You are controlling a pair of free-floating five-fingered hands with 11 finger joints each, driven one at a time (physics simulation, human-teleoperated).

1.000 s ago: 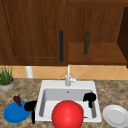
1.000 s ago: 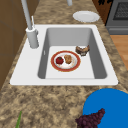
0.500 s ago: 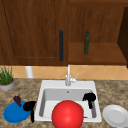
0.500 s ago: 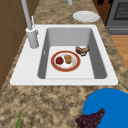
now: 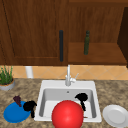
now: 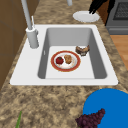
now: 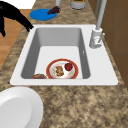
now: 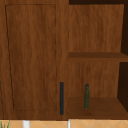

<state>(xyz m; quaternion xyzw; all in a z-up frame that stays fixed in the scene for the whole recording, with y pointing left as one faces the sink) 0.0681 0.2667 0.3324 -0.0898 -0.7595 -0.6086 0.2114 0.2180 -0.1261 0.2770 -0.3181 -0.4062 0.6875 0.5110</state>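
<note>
My left hand [image 5: 30, 106] hovers between the blue plate [image 5: 13, 113] and the sink's [image 5: 93, 86] left rim, fingers hanging loose and holding nothing. In the right side view it [image 7: 15, 15] reaches toward the sink's far front corner. A bunch of dark grapes [image 5: 17, 100] lies on the blue plate. My right hand [image 5: 82, 98] hangs over the right part of the basin, fingers relaxed and empty; the left side view shows it [image 6: 97, 5] above the white plate [image 6: 85, 17]. In the basin sits a red-rimmed plate [image 6: 54, 65] with a tomato [image 6: 59, 60] and a brown piece, and a brown round item [image 6: 82, 50] lies beside it.
A big red round shape [image 5: 67, 114] covers the sink's front edge. The faucet [image 5: 68, 76] stands at the back rim. A potted plant [image 5: 6, 78] is at the far left, a stove [image 6: 120, 12] beyond the white plate. A green bottle [image 8: 86, 96] stands on the open shelf beside the closed cabinet door's handle [image 8: 61, 98].
</note>
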